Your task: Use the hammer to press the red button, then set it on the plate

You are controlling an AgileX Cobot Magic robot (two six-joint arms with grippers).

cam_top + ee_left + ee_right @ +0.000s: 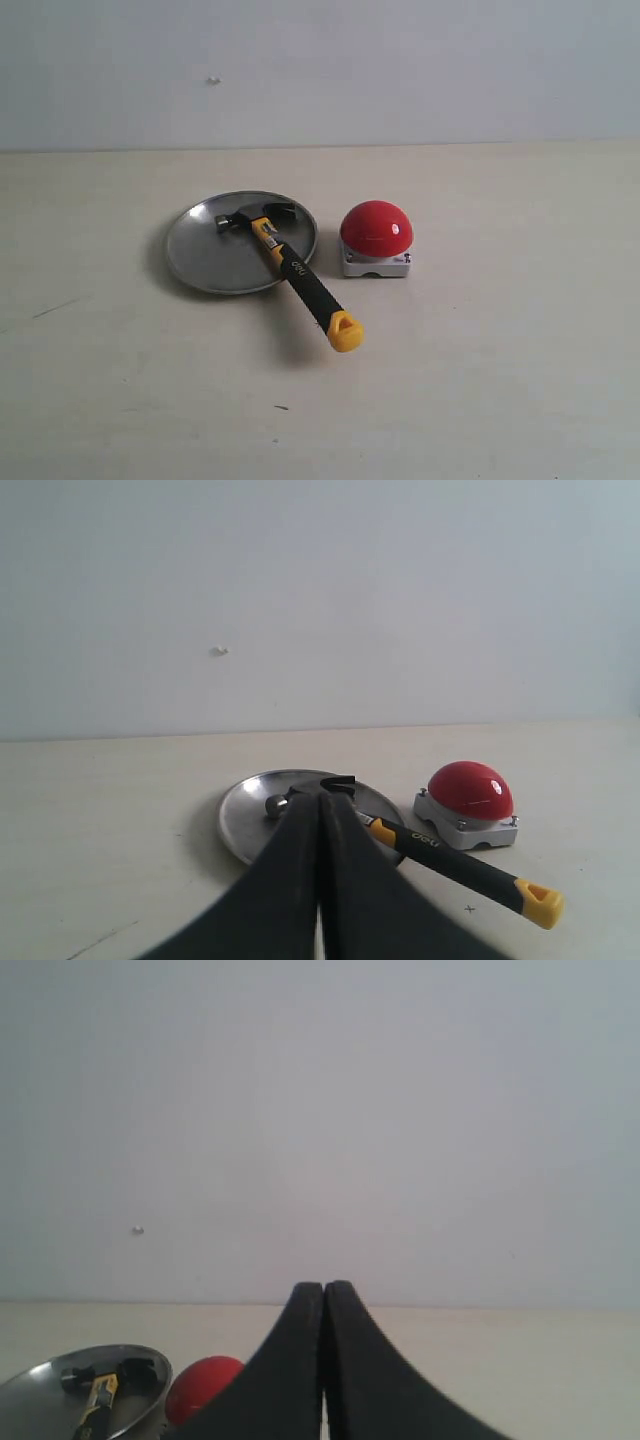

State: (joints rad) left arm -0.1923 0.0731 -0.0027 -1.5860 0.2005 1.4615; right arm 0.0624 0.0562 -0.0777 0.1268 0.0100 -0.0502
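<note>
At my remote station, the hammer [295,270] lies with its dark head inside the plate [200,255] and its black handle running out over the near rim, so that the yellow end hangs above the worktop [500,380]. The tool is longer than the dish is wide, which I judge to be why only the head end fits inside. The rim props the shaft at a slight slope, and the head looks settled enough not to roll. The red button [376,228] stands on its grey base just beside the plate, on the right-arm side, apart from the hammer and with nothing touching it. Whether it has been pressed I cannot tell from these views. The placing step reads to me as done.

Neither arm appears in the exterior view. Both are held back from the things and nothing is in their grasp. The left fingers [290,880] are pressed together with no gap and hold nothing. They point low across the worktop toward the plate, with the hammer head just past their tips in the wrist camera. The right fingers [290,1360] are likewise closed and empty, aimed more at the bare wall [400,70], with the plate and button only at the edge of that camera's sight.
</note>
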